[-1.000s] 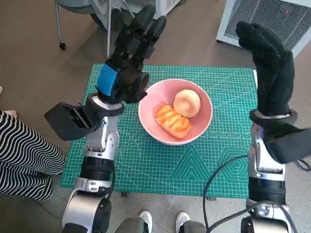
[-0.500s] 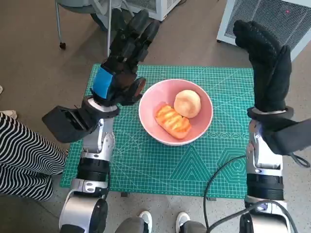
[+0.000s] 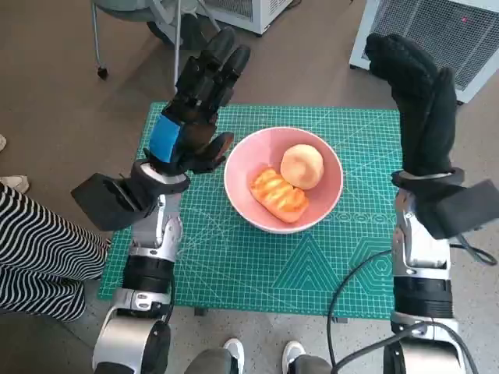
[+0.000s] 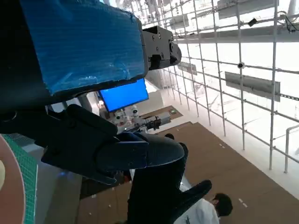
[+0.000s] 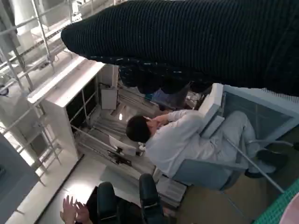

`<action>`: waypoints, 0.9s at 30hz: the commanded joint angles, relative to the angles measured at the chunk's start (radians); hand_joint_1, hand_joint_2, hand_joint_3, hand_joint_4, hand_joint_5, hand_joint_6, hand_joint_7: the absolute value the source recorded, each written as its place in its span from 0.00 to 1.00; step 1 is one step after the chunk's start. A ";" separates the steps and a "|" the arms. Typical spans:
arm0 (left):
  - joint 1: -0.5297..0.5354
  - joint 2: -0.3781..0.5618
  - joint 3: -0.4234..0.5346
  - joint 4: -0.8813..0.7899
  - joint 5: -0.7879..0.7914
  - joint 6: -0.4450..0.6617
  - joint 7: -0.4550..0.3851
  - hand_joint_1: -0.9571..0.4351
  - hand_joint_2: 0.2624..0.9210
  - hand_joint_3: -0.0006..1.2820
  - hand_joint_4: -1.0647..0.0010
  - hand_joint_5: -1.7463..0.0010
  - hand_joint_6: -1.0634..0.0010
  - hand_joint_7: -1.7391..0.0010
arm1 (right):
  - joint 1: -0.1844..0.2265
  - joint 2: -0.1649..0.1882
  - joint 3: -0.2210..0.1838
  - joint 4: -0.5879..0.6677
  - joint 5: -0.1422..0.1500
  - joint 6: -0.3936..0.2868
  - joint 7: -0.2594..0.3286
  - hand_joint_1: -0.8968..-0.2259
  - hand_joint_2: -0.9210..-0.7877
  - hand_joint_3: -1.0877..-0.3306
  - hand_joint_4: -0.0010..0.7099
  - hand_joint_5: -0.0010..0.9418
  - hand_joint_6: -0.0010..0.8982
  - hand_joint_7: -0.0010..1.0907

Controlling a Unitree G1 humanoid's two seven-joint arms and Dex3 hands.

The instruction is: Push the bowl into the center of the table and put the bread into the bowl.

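Both hands raised and released, bread in the bowl.

Between left hand [image 3: 191,117] and right hand [image 3: 417,101], the pink bowl [image 3: 320,206] on the green surface [image 3: 234,261] holds both bread pieces [image 3: 278,195]; wrist views clip the bowl to slivers.

Bare mat [image 3: 257,265] lies around the bowl [image 3: 242,195] on every side.

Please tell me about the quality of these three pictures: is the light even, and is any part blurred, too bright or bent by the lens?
Head view: even, soft light; bowl and bread sharp, with weak shadows; the mat's edges bend slightly from the wide lens. Left wrist view: the windows are overexposed, and the left hand looks dark and soft so close. Right wrist view: the right hand is a dark band; the seated person is reasonably clear.
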 commanded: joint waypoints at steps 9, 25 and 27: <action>0.028 0.015 0.000 0.008 0.031 -0.028 0.013 0.20 1.00 0.29 1.00 0.92 1.00 0.83 | -0.017 0.006 0.021 0.074 -0.041 -0.013 -0.015 0.28 0.00 0.46 0.19 0.00 0.00 0.41; 0.040 0.025 0.004 0.034 0.024 -0.049 0.004 0.21 1.00 0.27 0.99 0.92 1.00 0.82 | -0.050 0.019 0.022 0.180 -0.027 -0.059 0.015 0.30 0.00 0.44 0.19 0.00 0.00 0.38; 0.042 0.026 0.004 0.036 0.024 -0.054 0.003 0.21 1.00 0.27 0.98 0.92 1.00 0.82 | -0.052 0.022 0.021 0.185 -0.026 -0.060 0.020 0.30 0.00 0.44 0.19 0.00 0.00 0.37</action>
